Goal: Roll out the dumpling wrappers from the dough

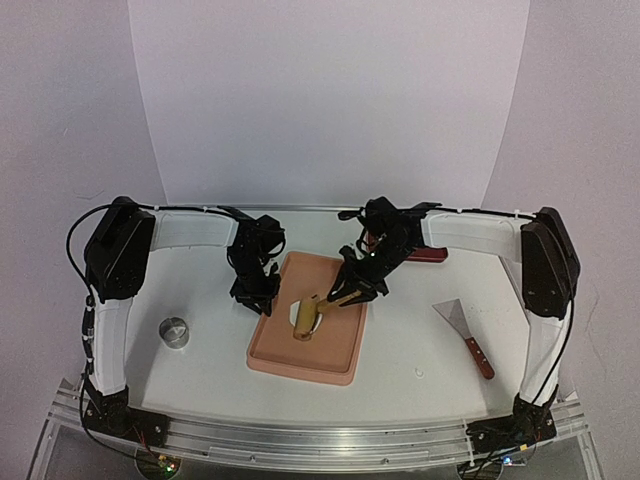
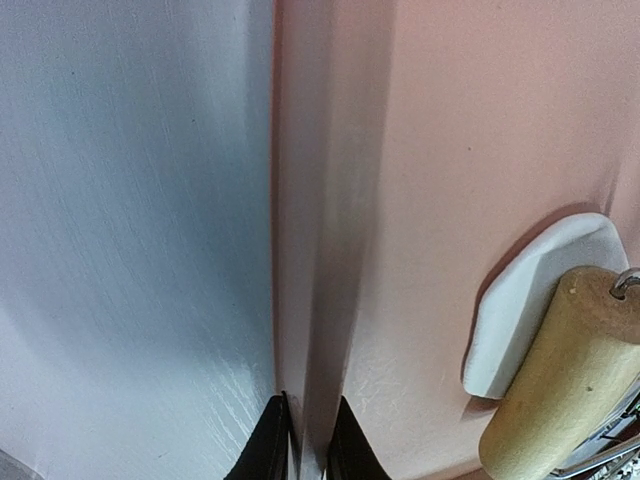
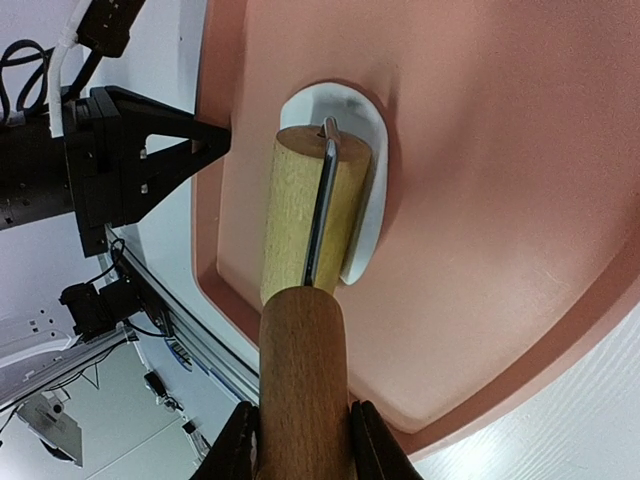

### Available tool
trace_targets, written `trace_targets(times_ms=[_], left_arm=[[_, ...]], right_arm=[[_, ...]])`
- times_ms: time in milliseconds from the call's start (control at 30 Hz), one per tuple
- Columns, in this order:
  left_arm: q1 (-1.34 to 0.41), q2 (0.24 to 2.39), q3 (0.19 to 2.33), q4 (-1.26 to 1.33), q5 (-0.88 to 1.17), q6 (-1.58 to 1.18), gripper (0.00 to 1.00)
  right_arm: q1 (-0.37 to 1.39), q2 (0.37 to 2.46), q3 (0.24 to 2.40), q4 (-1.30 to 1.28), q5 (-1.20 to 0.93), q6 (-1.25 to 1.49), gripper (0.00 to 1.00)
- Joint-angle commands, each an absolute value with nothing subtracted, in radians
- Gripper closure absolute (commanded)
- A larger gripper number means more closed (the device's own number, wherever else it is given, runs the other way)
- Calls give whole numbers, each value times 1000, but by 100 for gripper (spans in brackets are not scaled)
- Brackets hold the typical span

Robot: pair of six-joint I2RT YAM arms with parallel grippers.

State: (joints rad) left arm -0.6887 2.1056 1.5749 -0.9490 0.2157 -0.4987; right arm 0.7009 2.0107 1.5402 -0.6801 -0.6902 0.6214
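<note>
A white oval piece of dough [image 3: 366, 190] lies flattened on the pink tray [image 1: 330, 352], and the wooden roller [image 1: 305, 318] of a rolling pin lies on top of it. My right gripper [image 1: 346, 293] is shut on the pin's brown handle [image 3: 300, 370]. My left gripper [image 1: 261, 302] is shut on the tray's left rim [image 2: 300, 300], its fingers one on each side. In the left wrist view the dough [image 2: 525, 300] sticks out from under the roller [image 2: 560, 390]. In the top view the roller hides only the middle of the dough. No neat round dumpling wrapper shows.
A small metal ring [image 1: 175, 331] stands on the white table left of the tray. A scraper with a red-brown handle [image 1: 466, 336] lies to the right. A red-handled tool [image 1: 426, 254] lies behind the right arm.
</note>
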Motion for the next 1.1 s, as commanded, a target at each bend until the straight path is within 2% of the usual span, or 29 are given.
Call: trace_targets(times_ms=[0,433,633,800,1067], left_arm=[[-712,2070,1560,-948,275,-523,87],[-720,2075,1559,-964,288,-520,88],[-720,2080,1572,-973,289,-516,88],[-720,2086,1585,-976,288,-514,88],[-719,2095,1617,-1029,231,-455,88]], right_arm=[[712,2220,1452,-888,-366,619,100],[712,2289,1486,-861,-384,628,100],[734,2277,1600,-834,-504,553,100],[770,2235,1754,-836,-605,507,100],[790,2083,1822,-832,-729,544,100]])
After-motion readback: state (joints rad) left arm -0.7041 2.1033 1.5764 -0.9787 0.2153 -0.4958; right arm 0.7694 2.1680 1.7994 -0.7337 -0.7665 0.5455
